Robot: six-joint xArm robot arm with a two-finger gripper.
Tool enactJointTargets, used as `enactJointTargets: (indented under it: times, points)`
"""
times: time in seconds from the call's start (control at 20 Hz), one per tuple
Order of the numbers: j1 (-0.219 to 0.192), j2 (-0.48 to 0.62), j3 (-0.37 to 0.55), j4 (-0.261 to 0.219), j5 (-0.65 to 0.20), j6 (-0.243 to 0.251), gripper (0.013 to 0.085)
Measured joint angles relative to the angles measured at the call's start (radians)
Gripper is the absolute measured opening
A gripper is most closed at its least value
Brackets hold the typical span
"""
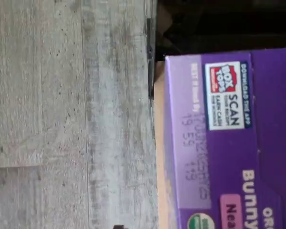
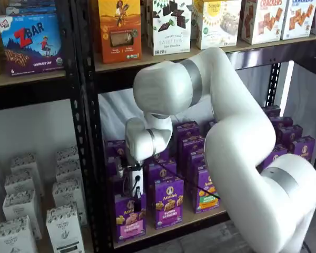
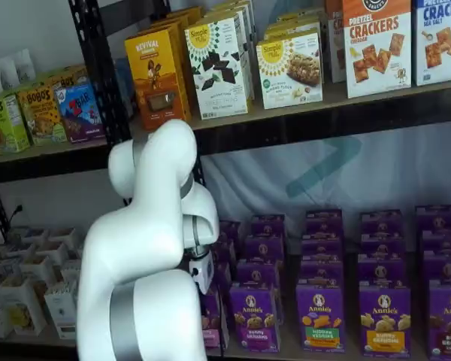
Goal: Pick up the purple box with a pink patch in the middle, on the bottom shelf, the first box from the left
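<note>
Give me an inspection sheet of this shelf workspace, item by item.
Surface: bottom shelf, a tan board in a black rack, carrying rows of cartons.
Job's things: purple box with pink panel stands upright at the front of its row, right beside the gripper.
Clutter: neighbouring purple cartons; white cartons in the next bay.
Grippers: gripper is down beside the purple box; white body shows, fingers not clear; nothing held.
Cables: thin black cable running from the wrist.
Surroundings: upper shelf of snack boxes; grey plank floor.
</note>
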Motion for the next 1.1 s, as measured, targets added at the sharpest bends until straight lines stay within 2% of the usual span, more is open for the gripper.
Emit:
enactJointTargets:
  times: [0.1,0.2,0.25,0.3,0.45,0.5,0.7,1.1]
  points:
    - [0.001,0.003,-0.003,0.002,0.003,-0.001,0.0850]
    - [0.002,0.004,-0.002,0.009,0.003,-0.006,0.0770]
    - [0.002,0.004,-0.001,0.011,0.001,-0.008,0.0770]
    - [0.002,0.004,0.001,0.012,0.000,-0.009,0.0730]
    - [0.002,0.001,0.009,0.007,-0.007,-0.005,0.0690]
    - [0.002,-0.001,0.012,0.004,-0.009,-0.003,0.0650]
    - [0.000,-0.006,0.021,-0.014,-0.005,0.012,0.0650]
    - [0.006,-0.007,0.040,-0.017,-0.048,0.019,0.0650]
